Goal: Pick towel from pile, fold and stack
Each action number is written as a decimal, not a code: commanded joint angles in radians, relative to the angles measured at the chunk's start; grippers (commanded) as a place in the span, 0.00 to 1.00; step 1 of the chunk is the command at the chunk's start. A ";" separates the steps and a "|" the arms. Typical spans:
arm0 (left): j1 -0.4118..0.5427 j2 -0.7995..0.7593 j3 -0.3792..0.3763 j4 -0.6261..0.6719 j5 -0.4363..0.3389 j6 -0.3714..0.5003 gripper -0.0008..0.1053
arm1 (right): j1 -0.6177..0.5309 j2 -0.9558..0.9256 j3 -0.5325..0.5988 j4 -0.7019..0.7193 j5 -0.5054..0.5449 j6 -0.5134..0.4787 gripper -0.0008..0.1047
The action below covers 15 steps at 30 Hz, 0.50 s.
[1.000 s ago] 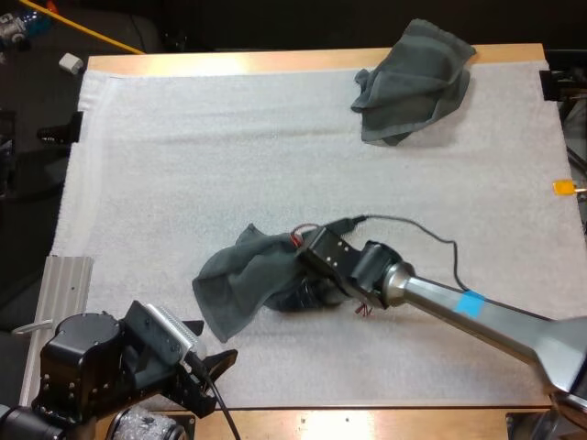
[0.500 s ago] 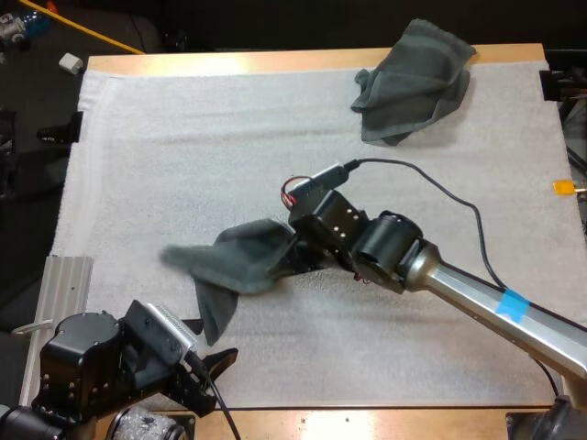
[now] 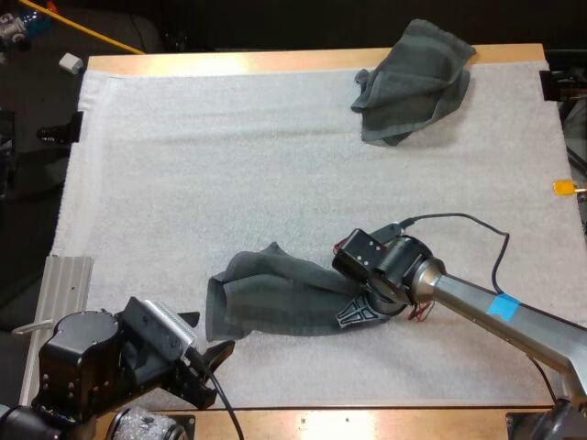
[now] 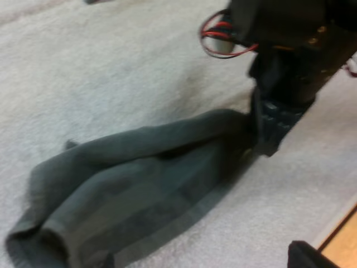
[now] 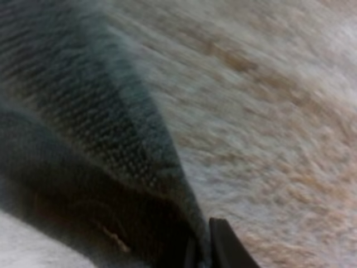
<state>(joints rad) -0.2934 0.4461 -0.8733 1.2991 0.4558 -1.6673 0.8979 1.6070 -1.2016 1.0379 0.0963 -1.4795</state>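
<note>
A dark grey-green towel (image 3: pixel 275 298) lies stretched left to right on the white mat (image 3: pixel 229 165), near the front middle. My right gripper (image 3: pixel 356 314) is down at its right end, shut on that edge. The right wrist view has the towel's weave (image 5: pixel 83 111) close up, pinched at my right gripper (image 5: pixel 203 251). My left gripper (image 3: pixel 204 337) sits low at the front left, fingers apart, just short of the towel's left end. Its wrist view looks along the towel (image 4: pixel 128 184) to the right gripper (image 4: pixel 273 123). A second crumpled towel (image 3: pixel 413 82) lies at the far right.
An aluminium rail (image 3: pixel 64 293) runs along the mat's left front edge. The wooden table edge (image 3: pixel 367 422) lies just in front of both grippers. A small white object (image 3: pixel 71 62) sits beyond the far left corner.
The right gripper has pulled the towel to the right and toward the front. The towel went from a lifted bunch to a long strip on the mat. The left arm stayed put.
</note>
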 commanded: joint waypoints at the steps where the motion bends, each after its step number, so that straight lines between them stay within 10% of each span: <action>1: -0.004 0.003 0.008 -0.011 -0.040 0.003 0.58 | -0.029 -0.016 0.027 0.025 0.030 0.024 0.01; 15: -0.005 0.002 0.002 -0.038 -0.032 0.005 0.57 | -0.032 -0.057 0.029 0.056 0.091 0.049 0.01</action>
<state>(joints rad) -0.2934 0.4461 -0.8663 1.2805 0.4323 -1.6638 0.8609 1.5872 -1.1740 1.0461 0.1530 -1.4442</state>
